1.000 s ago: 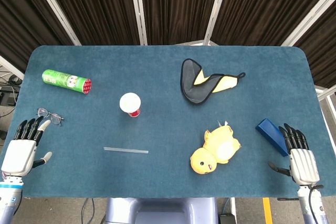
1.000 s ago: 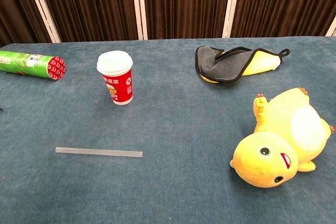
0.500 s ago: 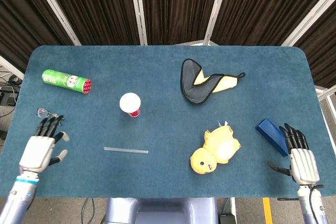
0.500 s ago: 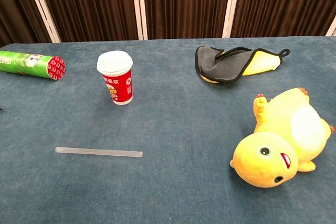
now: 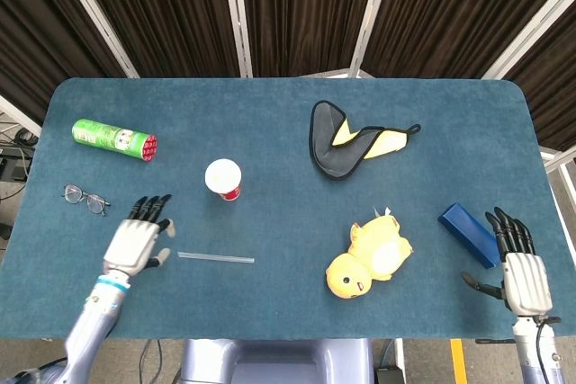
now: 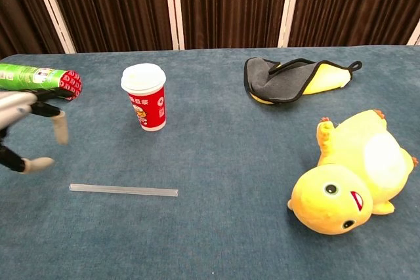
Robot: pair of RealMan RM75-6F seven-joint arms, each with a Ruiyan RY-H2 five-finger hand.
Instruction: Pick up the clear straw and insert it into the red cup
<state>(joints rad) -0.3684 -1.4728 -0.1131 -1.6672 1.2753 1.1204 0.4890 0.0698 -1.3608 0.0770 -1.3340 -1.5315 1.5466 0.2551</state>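
A blue-carpeted table (image 5: 270, 114) seen from above and from chest height. Taking the red cup (image 5: 223, 179) as the landmark: nearest the robot, the clear straw (image 5: 216, 259) lies flat on the table, in front of the cup and pointing sideways, touched by nothing.

Just beside the straw's left end is the left hand (image 5: 137, 237), palm down, empty, its fingers (image 5: 149, 208) spread apart and reaching away from the robot. The chest view shows it raised above the table surface, the thumb hanging lower. Its forearm runs back to the near-left table edge.

Far to the cup's right, at the near-right table edge, the right hand (image 5: 520, 267) is also empty, fingers apart and pointing away from the robot, thumb out to the side. Just beside its fingertips lies a blue box (image 5: 466, 234).

A yellow plush duck (image 5: 371, 258) lies on its back to the right of the cup, nearer the robot.

The red cup stands upright with a white lid, well apart from both hands.

Left of the cup lie eyeglasses (image 5: 85, 197). Farther back on the left is a green snack canister (image 5: 113, 139) on its side, red end toward the cup. Beyond and right of the cup lies a grey-and-yellow slipper (image 5: 351, 144).
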